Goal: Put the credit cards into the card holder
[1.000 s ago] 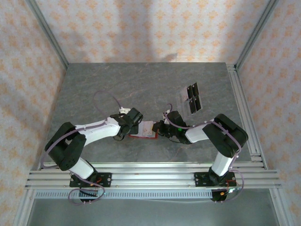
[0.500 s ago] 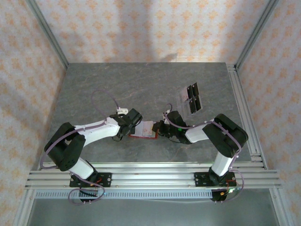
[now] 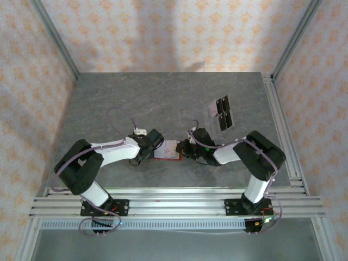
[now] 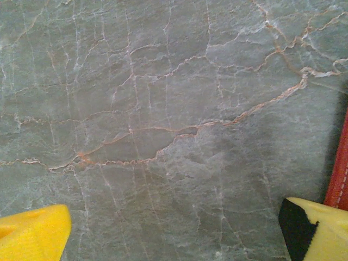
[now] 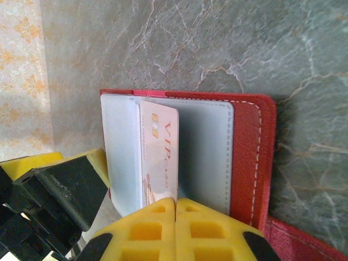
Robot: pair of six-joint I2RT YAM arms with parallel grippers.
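Crouching low, right fingers (image 5: pixel 142 224) pinch a credit card (image 5: pixel 160 152).

Right wrist view:
- right hand (image 5: pixel 175 204) covering near end of credit card (image 5: pixel 160 152) and near edge of card holder (image 5: pixel 253 157)
- card print running in behind fingertips, partly hiding
- holder's second flap running off bottom right corner

Left wrist view:
- left hand (image 4: pixel 174 234): both yellow fingers being cut by bottom edge
- holder showing as red sliver, running off right edge

Top view:
- both wrists overhanging holder's ends
- loose credit cards (image 3: pixel 223 113) on bench appearing too small, markings not reading
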